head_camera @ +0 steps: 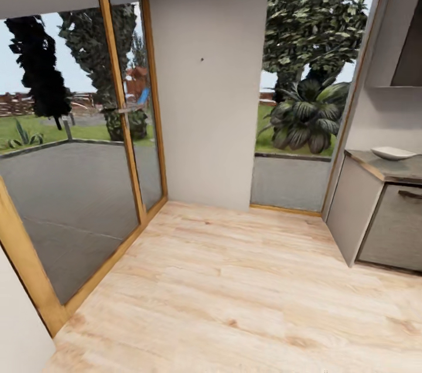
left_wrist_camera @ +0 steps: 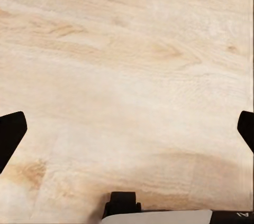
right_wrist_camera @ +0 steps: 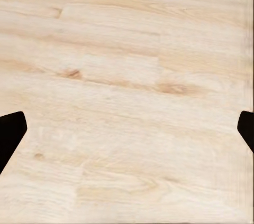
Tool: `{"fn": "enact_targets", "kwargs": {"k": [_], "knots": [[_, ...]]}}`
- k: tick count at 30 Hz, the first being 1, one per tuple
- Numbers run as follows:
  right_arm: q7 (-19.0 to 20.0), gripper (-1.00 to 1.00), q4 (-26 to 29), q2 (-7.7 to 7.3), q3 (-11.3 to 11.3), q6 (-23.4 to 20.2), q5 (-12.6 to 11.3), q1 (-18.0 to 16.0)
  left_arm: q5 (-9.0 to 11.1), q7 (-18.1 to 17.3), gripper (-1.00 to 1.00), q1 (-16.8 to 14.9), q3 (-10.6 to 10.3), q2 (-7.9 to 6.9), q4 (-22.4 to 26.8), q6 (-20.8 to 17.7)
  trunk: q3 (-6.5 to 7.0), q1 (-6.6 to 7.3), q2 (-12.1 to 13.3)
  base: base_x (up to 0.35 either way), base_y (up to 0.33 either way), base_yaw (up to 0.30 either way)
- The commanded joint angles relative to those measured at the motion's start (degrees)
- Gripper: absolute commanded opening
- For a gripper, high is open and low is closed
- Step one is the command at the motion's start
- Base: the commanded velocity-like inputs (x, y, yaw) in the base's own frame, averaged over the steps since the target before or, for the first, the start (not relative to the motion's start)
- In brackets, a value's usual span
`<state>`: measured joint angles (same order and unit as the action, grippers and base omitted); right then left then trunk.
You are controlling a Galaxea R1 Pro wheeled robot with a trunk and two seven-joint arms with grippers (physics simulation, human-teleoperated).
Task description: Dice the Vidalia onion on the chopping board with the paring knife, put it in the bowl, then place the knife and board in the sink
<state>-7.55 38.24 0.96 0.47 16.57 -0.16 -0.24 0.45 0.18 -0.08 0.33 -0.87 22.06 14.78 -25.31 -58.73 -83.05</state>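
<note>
Wood floor (left_wrist_camera: 127,76) under both spread tools; head view adds bowl (head_camera: 392,153) on countertop (head_camera: 404,169).

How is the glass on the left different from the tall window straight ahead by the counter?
The left glass wall is wide, split by a wooden post, and looks onto paving, grass and dark trees. The tall window is one narrow pane, with a big leafy plant close outside. The left wall meets the wooden floor; the window ends near the countertop holding the white bowl. Both have light wooden frames.

Head camera faces a glazed corner; wrist cameras look straight down, close (shared: plank floor (head_camera: 234,291)).
</note>
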Motion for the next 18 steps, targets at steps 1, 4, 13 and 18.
{"fn": "enact_targets", "kwargs": {"k": [1, 4, 13, 18], "knots": [[-0.19, 1.0, -0.05, 0.01, 0.05, 0.13, -0.02, -0.02, 0.04, 0.01, 1.0, -0.01, 0.03, 0.0, 0.0, 0.16, 0.0, 0.0, -0.03, 0.0, -0.321, -0.248], [-0.19, 1.0, -0.08, -0.04, 0.0, 0.13, -0.02, -0.02, 0.01, 0.03, 1.0, -0.01, 0.06, 0.0, 0.0, 0.16, 0.17, 0.0, -0.03, 0.0, -0.321, -0.248], [-0.19, 1.0, -0.1, 0.03, 0.05, 0.13, -0.02, -0.02, -0.01, 0.04, 1.0, -0.01, 0.03, 0.0, 0.0, 0.16, 0.67, 0.0, -0.03, 0.0, -0.322, -0.248], [-0.19, 1.0, -0.1, 0.03, 0.05, 0.13, -0.02, -0.02, -0.01, 0.04, 1.0, -0.01, 0.03, 0.01, 0.0, 0.16, 0.94, 0.0, -0.03, 0.0, -0.322, -0.248]]}}
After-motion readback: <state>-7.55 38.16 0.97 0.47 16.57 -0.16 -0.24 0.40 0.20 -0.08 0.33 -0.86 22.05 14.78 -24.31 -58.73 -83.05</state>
